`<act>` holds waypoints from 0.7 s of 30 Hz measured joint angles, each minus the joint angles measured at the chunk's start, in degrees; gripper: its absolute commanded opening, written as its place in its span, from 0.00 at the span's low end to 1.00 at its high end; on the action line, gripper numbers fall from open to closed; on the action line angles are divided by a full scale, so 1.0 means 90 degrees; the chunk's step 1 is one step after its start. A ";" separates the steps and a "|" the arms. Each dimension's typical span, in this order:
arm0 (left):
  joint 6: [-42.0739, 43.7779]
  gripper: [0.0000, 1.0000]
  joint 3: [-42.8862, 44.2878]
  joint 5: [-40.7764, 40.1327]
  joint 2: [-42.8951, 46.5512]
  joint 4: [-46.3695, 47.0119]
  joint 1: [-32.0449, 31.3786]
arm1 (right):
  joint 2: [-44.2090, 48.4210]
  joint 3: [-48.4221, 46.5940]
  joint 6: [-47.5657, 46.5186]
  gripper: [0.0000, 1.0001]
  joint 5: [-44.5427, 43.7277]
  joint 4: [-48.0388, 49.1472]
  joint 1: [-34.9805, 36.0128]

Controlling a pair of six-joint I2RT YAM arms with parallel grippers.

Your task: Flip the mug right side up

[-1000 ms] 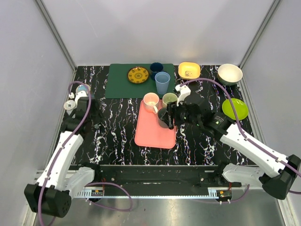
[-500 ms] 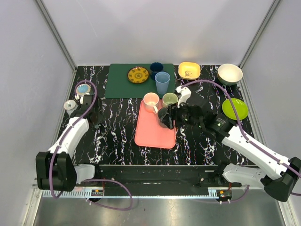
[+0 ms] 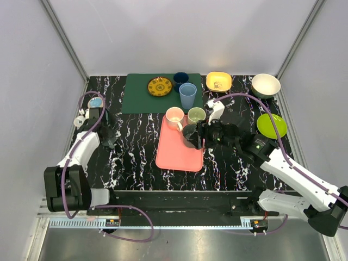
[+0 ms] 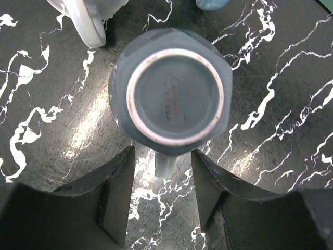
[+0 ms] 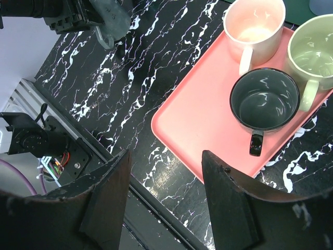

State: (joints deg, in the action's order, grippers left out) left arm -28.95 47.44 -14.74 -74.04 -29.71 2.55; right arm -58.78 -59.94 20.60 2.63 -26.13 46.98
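Note:
The grey-blue mug (image 4: 174, 96) stands upside down on the black marble table, base up, with its handle pointing toward the wrist camera. It also shows in the right wrist view (image 5: 112, 18) and partly in the top view (image 3: 110, 137). My left gripper (image 4: 162, 156) is open just above and beside the mug, one finger on each side of the handle, touching nothing. My right gripper (image 5: 166, 156) is open and empty above the near edge of the pink tray (image 5: 203, 125); it also shows in the top view (image 3: 198, 133).
On the tray stand an upright black mug (image 5: 264, 107), a pink mug (image 5: 254, 26) and a green mug (image 5: 312, 49). A white mug handle (image 4: 88, 26) lies just beyond the grey-blue mug. A green mat (image 3: 138, 100) with a plate and cups, two bowls and a green plate (image 3: 271, 125) sit at the back and right.
The left arm has moved forward along the table's left edge, keeping its wrist over the upside-down mug. The right gripper has drawn slightly right, away from the black mug.

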 measured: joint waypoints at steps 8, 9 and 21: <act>0.0070 0.30 0.0022 0.0226 -0.0342 0.0236 0.0175 | -0.0087 0.0017 0.0000 0.62 -0.0002 0.0034 0.0000; 0.0070 0.27 0.0022 0.0243 -0.0376 0.0257 0.0177 | -0.0102 0.0019 0.0000 0.63 -0.0002 0.0046 0.0000; 0.0092 0.00 0.0051 0.0437 -0.0389 0.0304 0.0189 | -0.0216 0.0051 -0.0002 0.63 -0.0012 0.0119 0.0000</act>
State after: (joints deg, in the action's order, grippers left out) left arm -28.12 47.90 -10.81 -77.54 -26.98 4.25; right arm -60.73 -59.48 20.58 2.52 -25.06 46.98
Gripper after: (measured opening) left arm 0.200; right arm 0.624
